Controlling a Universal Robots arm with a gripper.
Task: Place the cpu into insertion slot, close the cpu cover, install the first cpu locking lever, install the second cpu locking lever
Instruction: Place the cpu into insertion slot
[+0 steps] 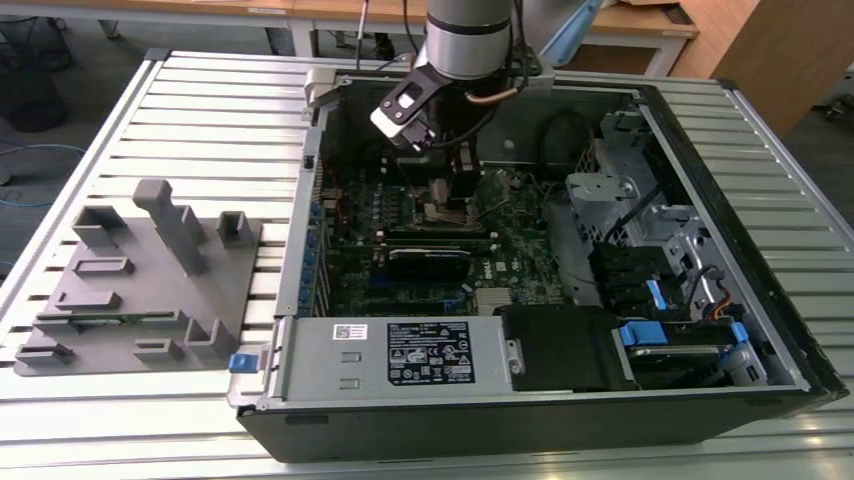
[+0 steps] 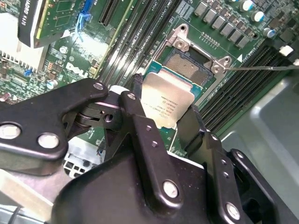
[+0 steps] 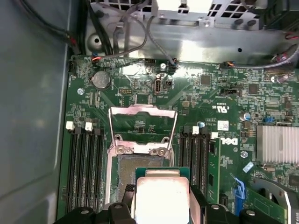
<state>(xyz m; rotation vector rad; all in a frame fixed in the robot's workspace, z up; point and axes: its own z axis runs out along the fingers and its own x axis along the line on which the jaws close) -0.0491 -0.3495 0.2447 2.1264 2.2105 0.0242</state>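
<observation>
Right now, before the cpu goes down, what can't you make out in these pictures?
- First wrist view: the cpu covers part of the insertion slot, and the picture edge cuts the cpu off.
- Second wrist view: the gripper hides the cpu's sides; whether it touches the slot is unclear.
- Exterior view: the arm blocks part of the slot; pins too small to see.

I see a slatted metal table across most of the exterior view, wooden desks along the top edge, a black mesh bin upper left on grey floor
</observation>
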